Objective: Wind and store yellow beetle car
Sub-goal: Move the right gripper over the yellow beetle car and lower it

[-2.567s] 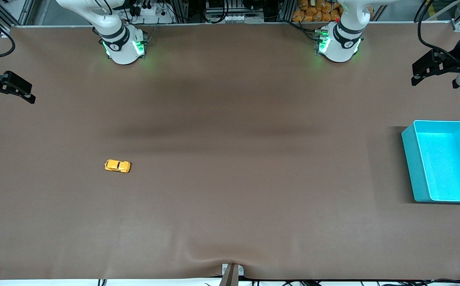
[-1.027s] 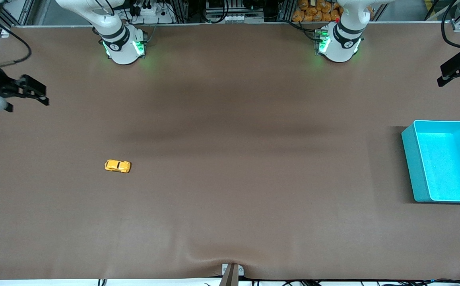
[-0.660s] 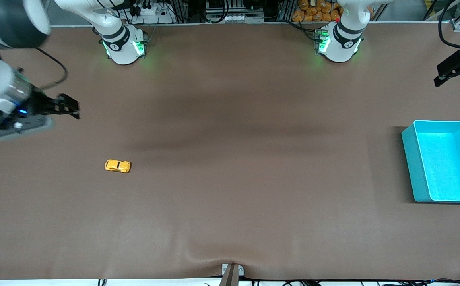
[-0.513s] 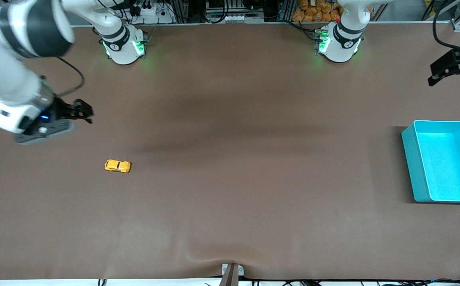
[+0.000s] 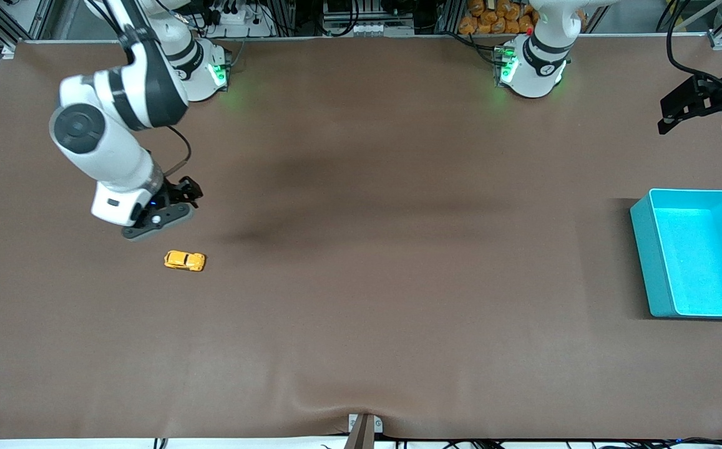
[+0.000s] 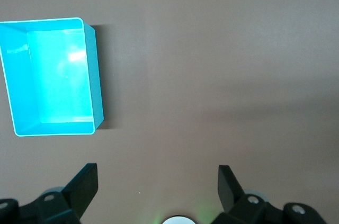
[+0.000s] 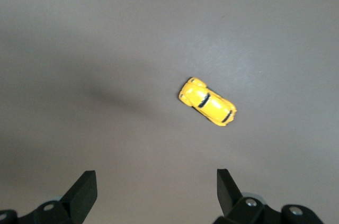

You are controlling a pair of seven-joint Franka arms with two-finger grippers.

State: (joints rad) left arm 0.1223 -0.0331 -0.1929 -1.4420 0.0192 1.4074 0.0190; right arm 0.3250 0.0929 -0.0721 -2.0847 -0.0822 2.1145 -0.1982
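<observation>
Take the table point(image 5: 361, 349) as a clock face, with twelve toward the arms' bases and six toward the front camera.

The yellow beetle car point(image 5: 184, 260) sits on its wheels on the bare table, at about nine o'clock from the table's middle, toward the right arm's end. Nothing touches it. It lies lengthwise along the nine-to-three line, so its flanks face twelve and six, which I judge leaves them free for a pinch across the body.

At three o'clock, well apart from the car at the left arm's end, stands the teal bin point(image 5: 644, 249). It is empty and open at the top, and I take it for the place where the car is to be stored. Keeping it that far off leaves a long clear stretch of table for winding the car.

The right tool point(image 5: 189, 192) hangs over the table just to the twelve o'clock side of the car. Its fingers are spread wide and hold nothing. In its wrist view the car lies ahead of the fingertips and not between them, so this looks like an approach with the grasp not yet made.

The left tool point(image 5: 692, 121) waits at twelve o'clock from the bin, over the table's edge. Its fingers are also spread and empty, presumably parked clear until it is needed.
</observation>
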